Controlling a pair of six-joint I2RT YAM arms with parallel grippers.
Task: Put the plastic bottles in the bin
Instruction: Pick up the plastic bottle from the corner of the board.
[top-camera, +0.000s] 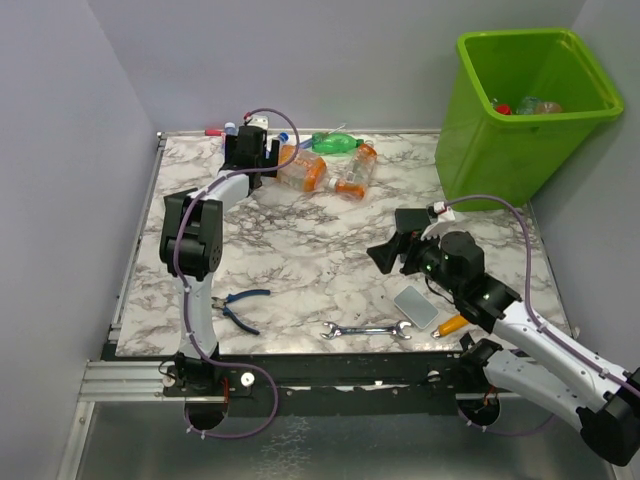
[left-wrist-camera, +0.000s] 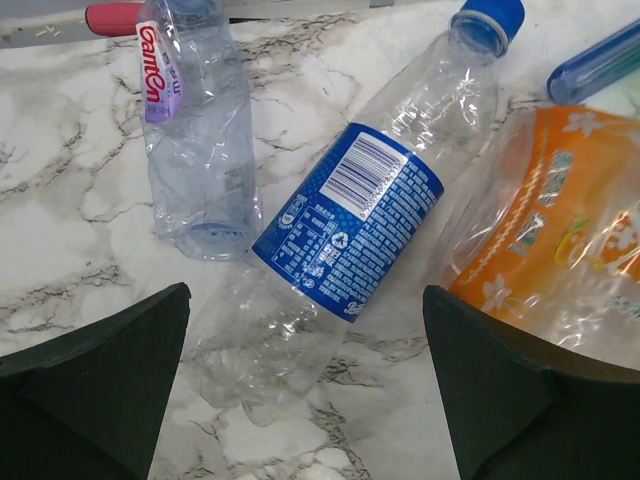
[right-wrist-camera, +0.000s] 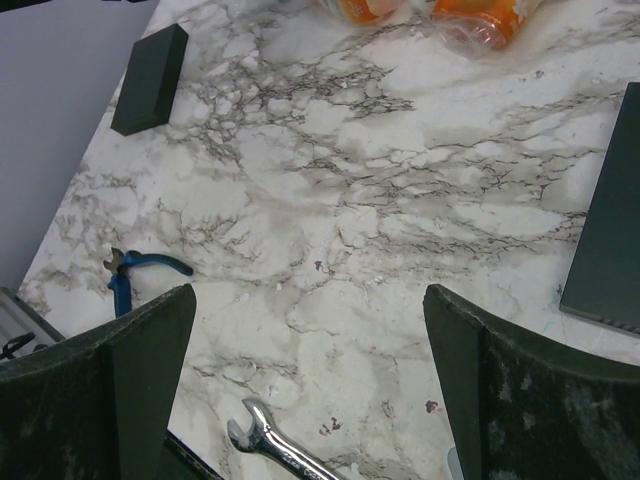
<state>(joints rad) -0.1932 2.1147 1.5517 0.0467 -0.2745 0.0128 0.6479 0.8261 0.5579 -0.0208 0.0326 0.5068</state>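
Several plastic bottles lie at the table's far edge. A clear one with a blue label lies slanted, with a clear crushed one on its left and an orange one on its right. From above I see orange bottles and a green bottle there. My left gripper hovers open over the blue-label bottle's base, holding nothing. The lime-green bin stands at the back right with bottles inside. My right gripper hangs open over bare marble at mid-right, empty.
Blue-handled pliers, a wrench, a grey slab and an orange-handled screwdriver lie near the front edge. A black slab lies at the left. Grey walls close in the table's left and back.
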